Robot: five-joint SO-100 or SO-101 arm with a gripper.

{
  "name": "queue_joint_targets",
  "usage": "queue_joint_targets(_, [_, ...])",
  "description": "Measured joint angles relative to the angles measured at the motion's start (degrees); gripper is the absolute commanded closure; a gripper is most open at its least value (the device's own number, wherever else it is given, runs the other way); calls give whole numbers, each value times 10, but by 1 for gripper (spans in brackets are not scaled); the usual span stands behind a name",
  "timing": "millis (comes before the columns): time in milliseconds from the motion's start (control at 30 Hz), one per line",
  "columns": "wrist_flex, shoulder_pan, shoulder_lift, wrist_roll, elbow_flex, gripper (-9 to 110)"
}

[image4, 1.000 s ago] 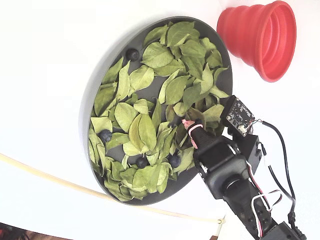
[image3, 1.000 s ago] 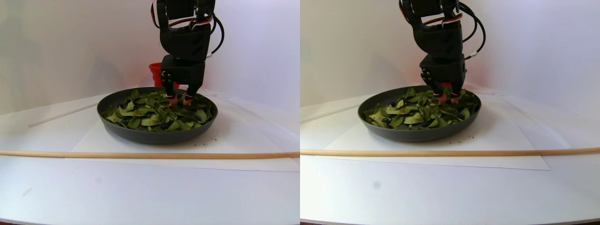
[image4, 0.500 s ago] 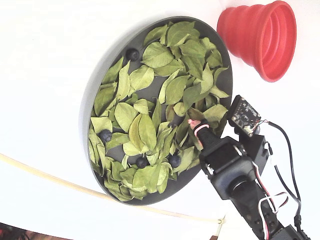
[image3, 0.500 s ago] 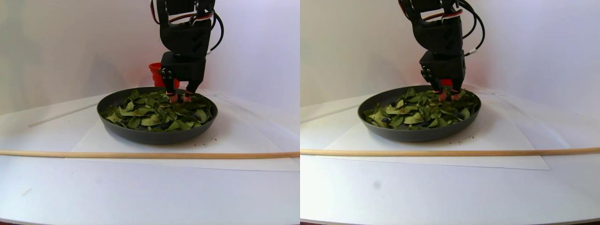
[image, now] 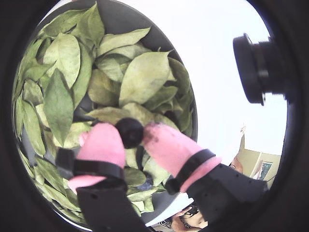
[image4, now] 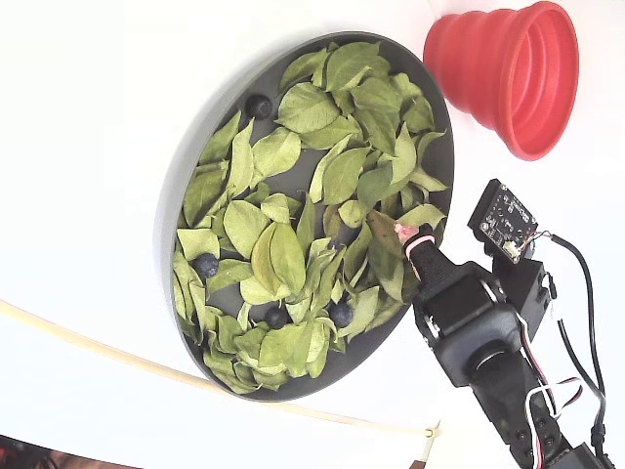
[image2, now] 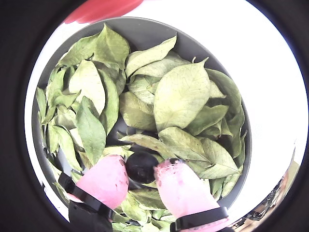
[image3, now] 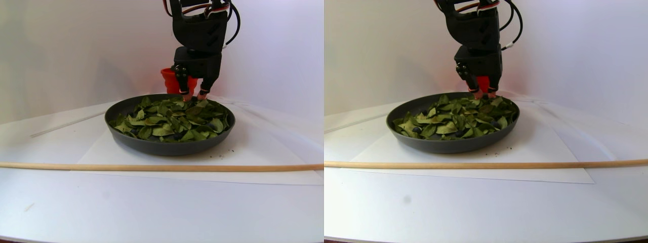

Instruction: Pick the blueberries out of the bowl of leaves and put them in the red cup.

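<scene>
Blueberry number one sits pinched between my pink fingertips, so I read this as the carry step: the pick looks done and the trip to the cup is what's left. From here I'd want to lift clear of the rim, swing across to the cup's mouth and only then let go, keeping the squeeze light since the berry is soft and round and could pop out or bruise. My gripper is closed down to a narrow gap, just the width of the berry, which touches both pads in both wrist views; nothing else seems caught with it, though a leaf edge lies close to the right pad in a wrist view. In the stereo pair the gripper hangs just above the leaves at the far side of the bowl, tips pointing down. In the fixed view it sits over the bowl's right edge, with the cup near, beyond the rim toward the top right and apart from the bowl. More berries remain among the leaves: one near the upper rim, one at left, two toward the bottom. A wooden rod lies across the table in front.
</scene>
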Motion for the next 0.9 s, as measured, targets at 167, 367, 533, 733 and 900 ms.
queue_joint_targets(167, [0, -8, 12, -8, -1, 91])
queue_joint_targets(367, [0, -15, 33, -15, -1, 91])
queue_joint_targets(533, [0, -23, 55, -15, -1, 91])
queue_joint_targets(733, [1, -34, 89, -22, 0, 91])
queue_joint_targets(900, [1, -39, 105, -22, 0, 91])
